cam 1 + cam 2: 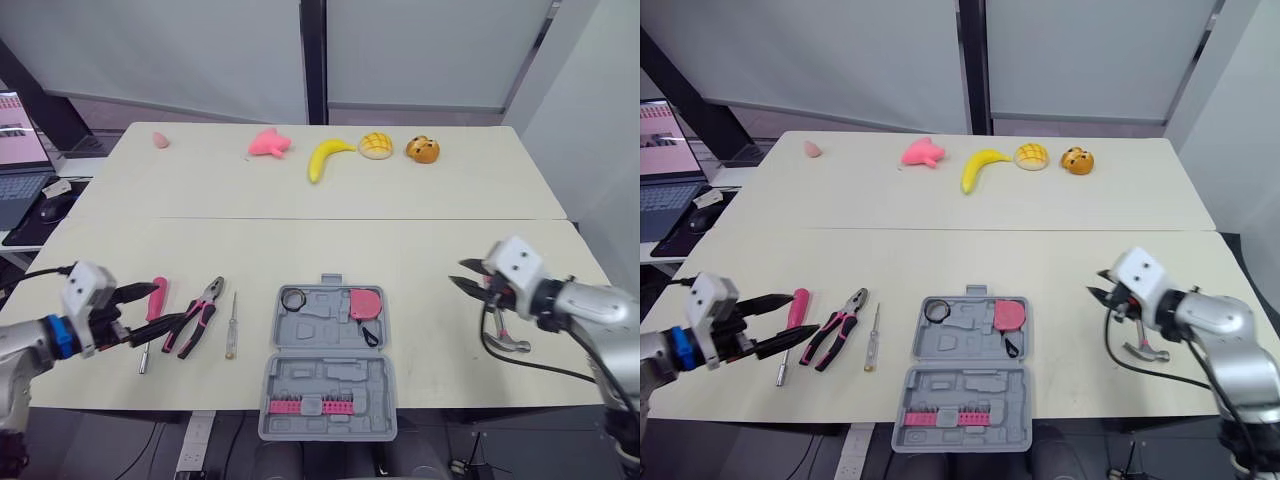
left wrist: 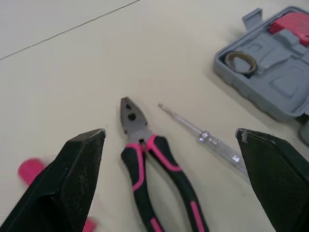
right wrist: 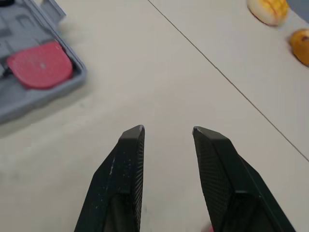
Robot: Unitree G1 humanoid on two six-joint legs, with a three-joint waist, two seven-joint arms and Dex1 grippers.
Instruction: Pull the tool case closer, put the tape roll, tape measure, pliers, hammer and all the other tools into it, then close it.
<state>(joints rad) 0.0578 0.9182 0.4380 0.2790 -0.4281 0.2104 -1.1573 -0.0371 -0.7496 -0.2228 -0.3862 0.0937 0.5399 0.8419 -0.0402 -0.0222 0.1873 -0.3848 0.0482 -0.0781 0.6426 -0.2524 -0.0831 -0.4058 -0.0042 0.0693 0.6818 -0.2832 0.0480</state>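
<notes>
grey plastic tool case (image 1: 300,332) is sitting open at the near edge of the table (image 1: 400,240), already holding the tape roll (image 1: 292,298) and pink tape measure (image 1: 365,303). the pliers (image 1: 197,316) and two screwdrivers (image 1: 231,325) are lying just left of it, by the left gripper (image 1: 170,302), whose fingers are spreading wide. the hammer (image 1: 505,335) is lying beside the right gripper (image 1: 457,273), which is parted and empty. packing those and closing the case is still waiting, i'd say.

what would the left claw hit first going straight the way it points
Probably the pliers, dead ahead between the open fingers of the left claw; its height over the table is unclear.
</notes>
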